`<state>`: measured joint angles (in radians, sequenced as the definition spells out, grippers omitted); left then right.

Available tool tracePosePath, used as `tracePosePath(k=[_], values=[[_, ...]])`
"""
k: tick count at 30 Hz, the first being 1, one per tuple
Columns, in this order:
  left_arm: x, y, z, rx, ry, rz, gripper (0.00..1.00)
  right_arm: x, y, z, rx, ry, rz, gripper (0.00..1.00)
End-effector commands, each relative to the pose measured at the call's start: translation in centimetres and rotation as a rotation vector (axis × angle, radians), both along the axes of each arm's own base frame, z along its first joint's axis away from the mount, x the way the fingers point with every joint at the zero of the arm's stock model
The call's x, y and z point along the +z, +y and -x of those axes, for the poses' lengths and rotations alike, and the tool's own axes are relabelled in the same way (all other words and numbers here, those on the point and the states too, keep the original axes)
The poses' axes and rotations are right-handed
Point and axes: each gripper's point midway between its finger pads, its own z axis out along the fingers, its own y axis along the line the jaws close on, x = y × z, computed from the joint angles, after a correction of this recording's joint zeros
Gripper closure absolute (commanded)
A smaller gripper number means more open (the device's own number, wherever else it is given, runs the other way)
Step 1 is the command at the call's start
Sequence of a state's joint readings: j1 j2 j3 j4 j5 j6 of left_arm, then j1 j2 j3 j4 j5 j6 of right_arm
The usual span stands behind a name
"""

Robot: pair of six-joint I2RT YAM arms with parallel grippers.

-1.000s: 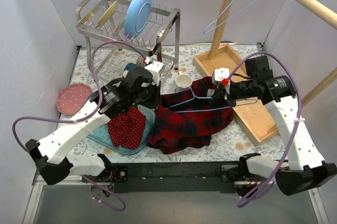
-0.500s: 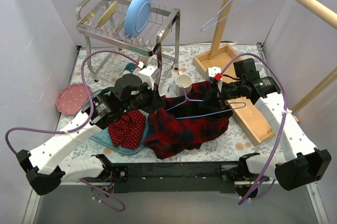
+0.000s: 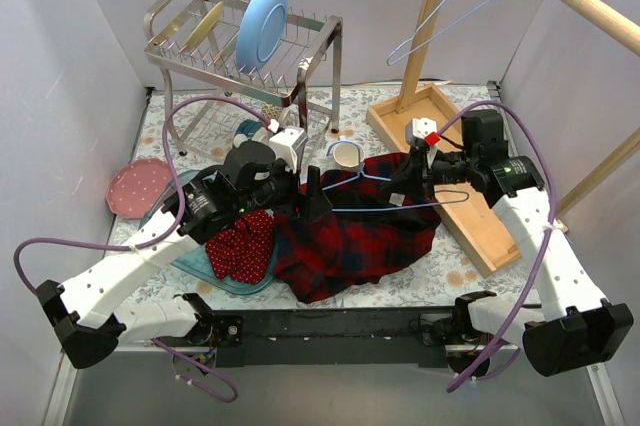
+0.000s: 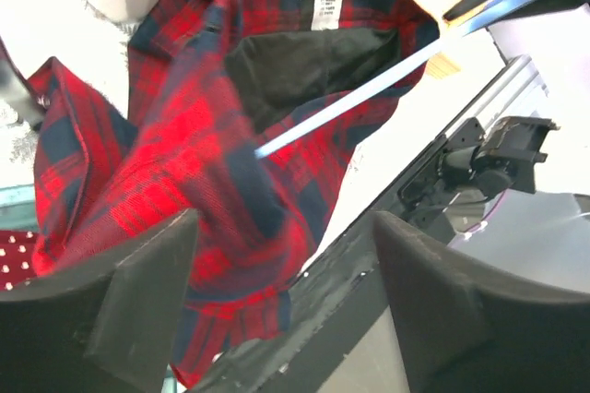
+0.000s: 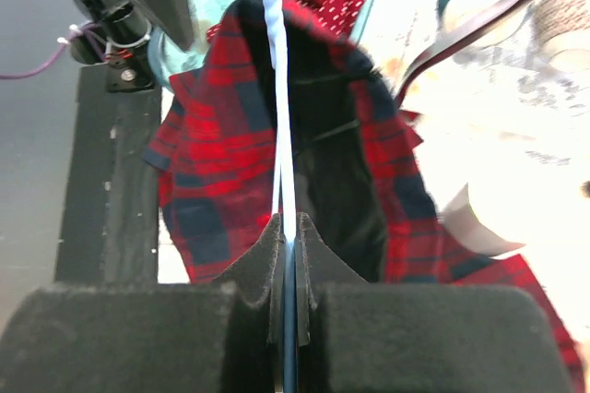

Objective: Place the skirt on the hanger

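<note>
Since the moment before, our left gripper [image 3: 314, 202] has moved further right over the plaid skirt [image 3: 350, 246], and now sits at the left tip of the hanger [image 3: 385, 208]. Its jaws stand wide apart. In the left wrist view the two fingers [image 4: 138, 301] flank a fold of plaid cloth, with nothing clamped, and the pale blue wire runs across just ahead of them.

Our right gripper [image 3: 403, 184] is closed tight on the hanger's wire. In the right wrist view its pads [image 5: 249, 273] meet around the thin blue line. The wire runs straight out from that gripper, over the open waist of the plaid skirt, toward our left gripper.

We see the skirt [image 3: 240, 246] lying crumpled under the hanger, between and below our grippers. It lies close to our right gripper, and touches neither hand.
</note>
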<state>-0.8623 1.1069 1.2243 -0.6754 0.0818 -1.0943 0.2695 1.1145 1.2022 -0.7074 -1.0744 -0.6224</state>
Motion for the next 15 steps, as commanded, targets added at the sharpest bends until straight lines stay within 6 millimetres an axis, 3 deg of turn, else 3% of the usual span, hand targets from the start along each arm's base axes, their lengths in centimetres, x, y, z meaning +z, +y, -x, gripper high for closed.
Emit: tracePosePath(k=[1,3,7,10,15], values=[[3.1,1.6,0.2,0.002,-0.096,-0.01,0.16,-0.1,0.9,0.1,0.067,0.026,-0.064,0.99],[4.0,2.6,0.1,-0.004,-0.169,-0.036,0.09,-0.4,0.9,0.0,0.07,0.032,-0.069,0.99],[5.6,4.4,-0.1,-0.041,-0.339,-0.096,0.08,-1.4,1.1,-0.3,0.075,0.05,-0.062,0.99],[4.9,5.4,0.2,-0.136,-0.496,-0.173,0.07,-1.8,1.2,-0.4,0.092,0.057,-0.063,0.99],[1.0,5.8,0.1,-0.277,-0.583,-0.324,0.06,-1.6,1.3,-0.2,0.152,0.036,-0.072,0.99]])
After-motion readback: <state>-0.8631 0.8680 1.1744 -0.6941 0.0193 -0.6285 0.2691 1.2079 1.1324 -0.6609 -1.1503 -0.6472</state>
